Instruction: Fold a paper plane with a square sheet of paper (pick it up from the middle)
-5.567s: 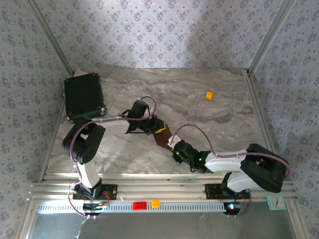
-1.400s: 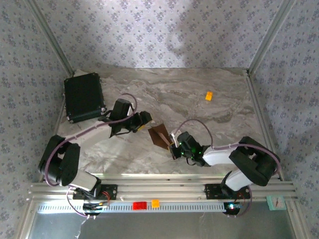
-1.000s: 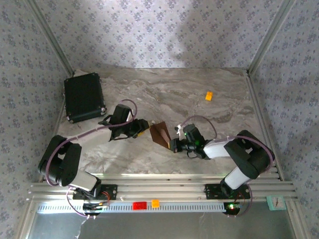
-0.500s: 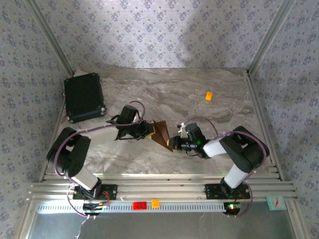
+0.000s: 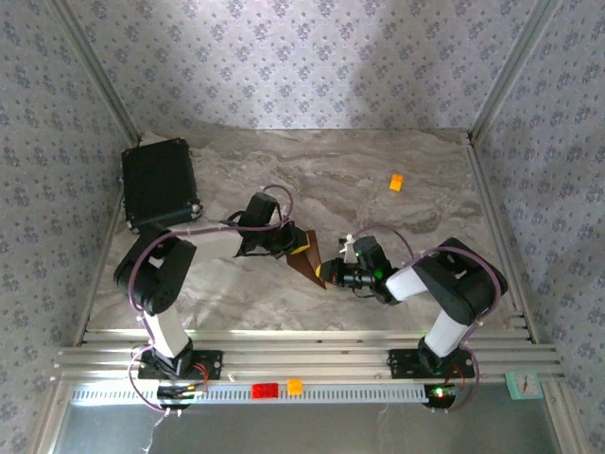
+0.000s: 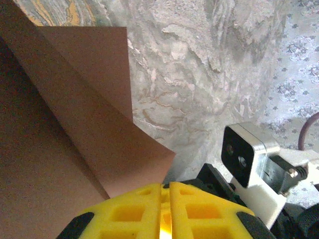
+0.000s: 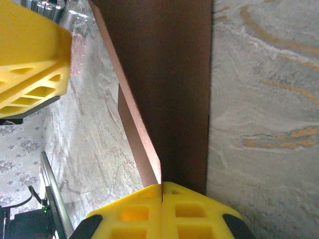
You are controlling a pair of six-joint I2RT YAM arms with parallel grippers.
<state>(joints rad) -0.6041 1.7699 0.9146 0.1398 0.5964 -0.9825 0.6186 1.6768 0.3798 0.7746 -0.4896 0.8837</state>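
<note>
The square sheet of paper (image 5: 304,261) is dark brown and folded along a crease, standing on edge at the table's middle between both grippers. My right gripper (image 5: 327,275) is shut on its near corner; in the right wrist view the fold (image 7: 174,89) runs straight into the closed yellow jaws (image 7: 161,199). My left gripper (image 5: 292,244) meets the sheet's upper left end. In the left wrist view its jaws (image 6: 166,199) stand nearly together, and the edge of the paper (image 6: 75,124) runs down into the slit. One left finger (image 7: 30,64) shows beside the sheet's far end.
A black case (image 5: 158,184) lies at the back left. A small orange block (image 5: 397,182) sits at the back right. A red block (image 5: 265,389) and an orange block (image 5: 294,386) rest on the front rail. Patterned walls enclose the marble table (image 5: 378,161).
My left gripper has moved back to the sheet, its jaws still slightly open. The right gripper has closed on the sheet and turned it more upright and narrower from above.
</note>
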